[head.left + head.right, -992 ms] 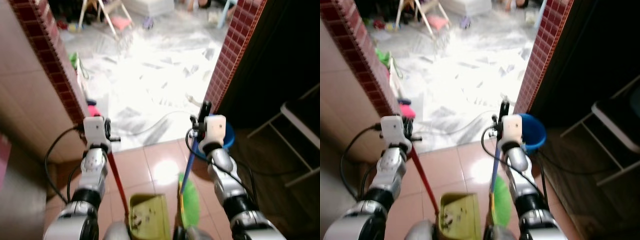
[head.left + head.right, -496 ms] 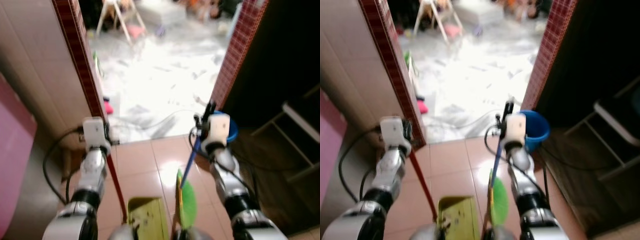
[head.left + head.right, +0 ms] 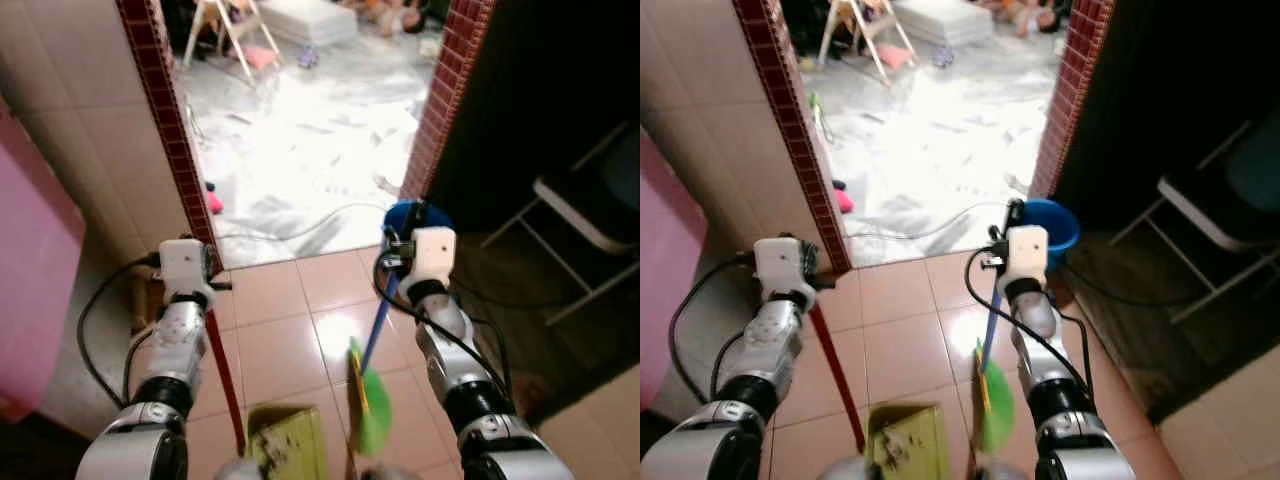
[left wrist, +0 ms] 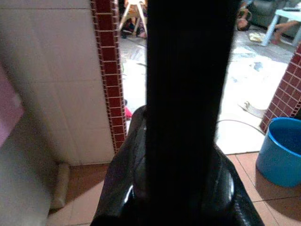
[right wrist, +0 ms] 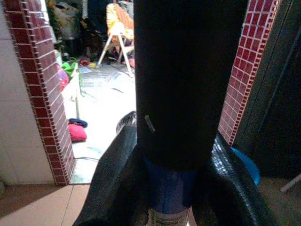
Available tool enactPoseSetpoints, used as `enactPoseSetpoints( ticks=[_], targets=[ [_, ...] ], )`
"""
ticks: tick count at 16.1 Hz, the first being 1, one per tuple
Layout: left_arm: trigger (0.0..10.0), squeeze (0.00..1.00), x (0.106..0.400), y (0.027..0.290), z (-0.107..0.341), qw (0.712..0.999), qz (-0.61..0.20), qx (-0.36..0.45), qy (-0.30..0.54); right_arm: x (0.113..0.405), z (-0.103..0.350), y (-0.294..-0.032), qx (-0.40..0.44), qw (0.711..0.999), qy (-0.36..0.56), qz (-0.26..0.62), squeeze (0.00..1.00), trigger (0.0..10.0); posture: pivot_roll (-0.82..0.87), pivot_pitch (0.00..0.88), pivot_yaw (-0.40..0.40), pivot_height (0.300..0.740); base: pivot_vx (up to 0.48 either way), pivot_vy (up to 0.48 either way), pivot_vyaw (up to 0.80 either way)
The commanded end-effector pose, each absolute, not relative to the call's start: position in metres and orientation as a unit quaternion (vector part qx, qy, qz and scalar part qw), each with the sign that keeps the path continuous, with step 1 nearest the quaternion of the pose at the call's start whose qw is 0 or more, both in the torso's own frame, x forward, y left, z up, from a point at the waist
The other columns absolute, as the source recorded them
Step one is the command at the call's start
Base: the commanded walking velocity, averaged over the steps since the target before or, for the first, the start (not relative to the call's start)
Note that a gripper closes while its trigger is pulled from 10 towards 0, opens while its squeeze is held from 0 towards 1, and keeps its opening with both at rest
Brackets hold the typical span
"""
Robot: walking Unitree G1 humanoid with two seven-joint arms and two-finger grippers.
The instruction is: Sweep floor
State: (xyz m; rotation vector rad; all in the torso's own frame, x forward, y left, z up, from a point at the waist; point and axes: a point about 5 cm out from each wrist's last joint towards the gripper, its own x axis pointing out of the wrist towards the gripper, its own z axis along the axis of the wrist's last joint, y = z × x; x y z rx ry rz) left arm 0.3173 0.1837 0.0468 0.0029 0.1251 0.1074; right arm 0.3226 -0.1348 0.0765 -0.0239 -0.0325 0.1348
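My left gripper (image 3: 208, 283) is shut on the red handle (image 3: 224, 375) of a yellow-green dustpan (image 3: 286, 443), which rests low on the tan tiles right in front of me with dark bits in it. On the other side, the right gripper (image 3: 398, 250) is shut on the blue handle (image 3: 377, 327) of a green broom (image 3: 369, 410) whose head stands beside the dustpan. In the left wrist view the handle (image 4: 188, 89) is a dark bar between the fingers (image 4: 122, 174). The right wrist view has the blue handle (image 5: 169, 188) clamped the same way.
A doorway between red-tiled jambs (image 3: 168, 140) (image 3: 437, 100) leads to a bright marble floor (image 3: 300, 130) with a cable (image 3: 300, 232) across it. A blue bucket (image 3: 1052, 222) stands by the right jamb. A folding chair (image 3: 585, 225) is at right, a pink panel (image 3: 30, 270) at left.
The whole picture has shifted, so the camera moved: the doorway sits a bit farther off and more left wall shows. Both grips on the handles look unchanged.
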Motion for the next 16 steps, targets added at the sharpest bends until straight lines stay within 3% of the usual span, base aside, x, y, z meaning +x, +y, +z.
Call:
enactPoseSetpoints(
  ticks=[1,8,11,12,13,14,15,16],
  targets=[
    [10.0,0.00,0.323,0.181,0.057,0.998,0.048,0.017,0.037,0.327,0.085,-0.138,-0.013,0.998,-0.029,0.062,0.00,10.0,-0.04,0.000,0.009,0.740,0.000,0.000,0.00],
    [10.0,0.00,0.301,0.185,0.037,0.997,0.043,0.049,0.048,0.309,0.072,-0.146,-0.050,0.996,-0.023,0.064,0.00,10.0,-0.03,0.000,-0.017,0.740,0.000,0.000,0.00],
    [10.0,0.00,0.292,0.192,0.031,0.996,0.046,0.054,0.051,0.306,0.060,-0.154,-0.028,0.999,0.003,0.042,0.00,10.0,-0.02,0.000,-0.013,0.740,0.000,0.000,0.00],
    [10.0,0.00,0.293,0.192,0.032,0.996,0.042,0.055,0.048,0.306,0.062,-0.153,-0.023,0.998,-0.004,0.049,0.92,10.0,-0.01,0.000,-0.010,0.740,0.000,0.000,0.00],
    [10.0,0.00,0.293,0.191,0.033,0.997,0.016,0.062,0.045,0.305,0.067,-0.153,-0.030,0.998,-0.021,0.053,0.98,10.0,-0.02,0.000,-0.004,0.740,0.000,0.000,0.00],
    [10.0,0.00,0.292,0.191,0.033,0.997,0.011,0.063,0.046,0.305,0.067,-0.153,-0.032,0.998,-0.021,0.050,0.98,10.0,-0.02,0.000,-0.004,0.740,0.000,0.000,0.00],
    [10.0,0.00,0.291,0.190,0.033,0.997,-0.001,0.067,0.044,0.304,0.067,-0.154,-0.032,0.998,-0.022,0.050,0.00,10.0,-0.02,0.000,0.003,0.740,0.000,0.000,0.00],
    [10.0,0.00,0.288,0.188,0.033,0.996,-0.024,0.076,0.039,0.302,0.069,-0.155,-0.036,0.998,-0.027,0.051,0.00,10.0,-0.03,0.000,0.010,0.740,0.000,0.000,0.00]
  ],
)
